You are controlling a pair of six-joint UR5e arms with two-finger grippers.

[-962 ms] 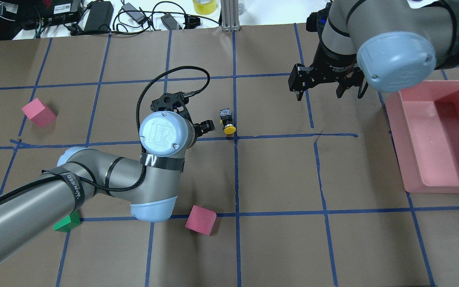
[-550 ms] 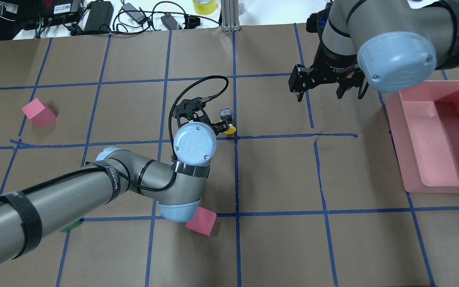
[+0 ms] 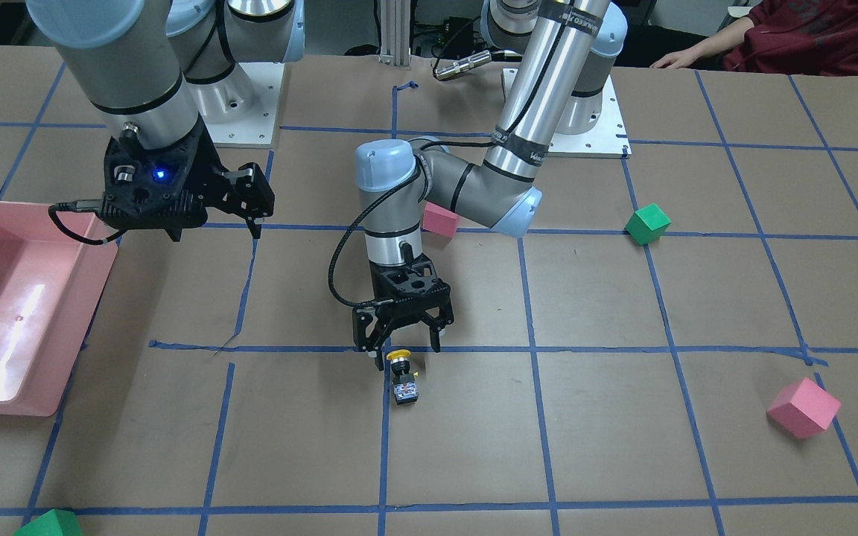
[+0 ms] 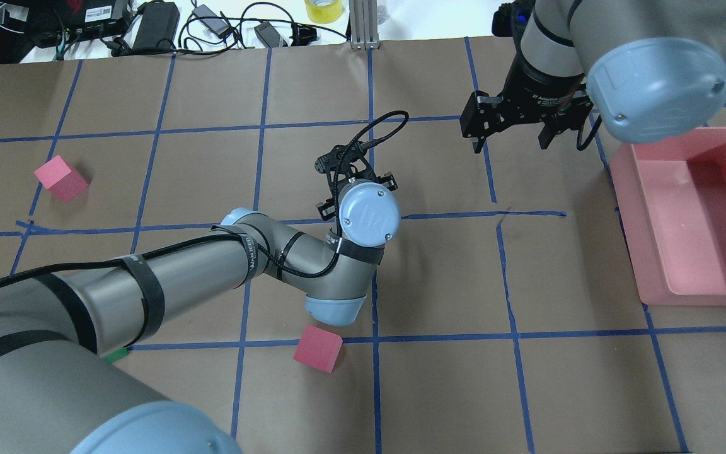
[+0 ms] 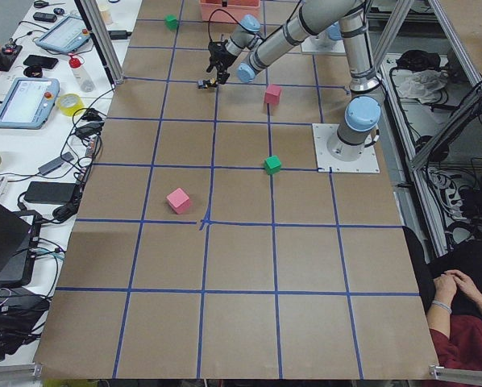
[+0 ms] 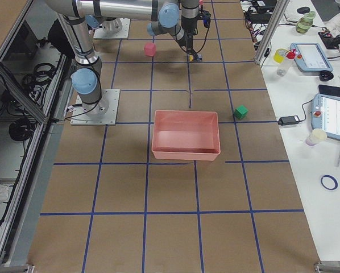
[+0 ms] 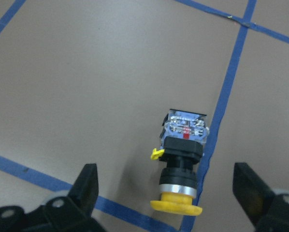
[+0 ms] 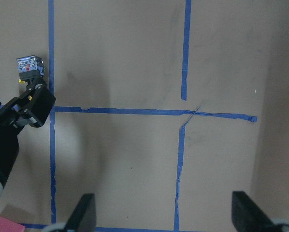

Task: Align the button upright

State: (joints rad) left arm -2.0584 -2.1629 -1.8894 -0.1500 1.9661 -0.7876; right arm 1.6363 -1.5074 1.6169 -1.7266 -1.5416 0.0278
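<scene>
The button [image 3: 402, 374] lies on its side on the brown table, along a blue tape line, with its yellow cap toward the robot's base. The left wrist view shows the button [image 7: 183, 159] with its silvery-blue base far and its cap near. My left gripper [image 3: 404, 347] is open and hangs just above the cap, fingers [image 7: 88, 180] apart on either side, not touching. In the overhead view my left wrist [image 4: 369, 216] hides the button. My right gripper [image 4: 509, 146] is open and empty, raised at the far right; it also shows in the front view [image 3: 215, 232].
A pink bin [image 4: 646, 252] stands at the right edge. Pink cubes [image 4: 62, 178] [image 4: 317, 349] lie left and near; a green cube [image 3: 647, 223] lies to the left, and another green cube [image 3: 49, 525] at the far right corner. Cables and gear line the far edge.
My left arm has swung right, so its open gripper now stands over the button and hides it from overhead. The right gripper has drifted slightly away. The button has not moved.
</scene>
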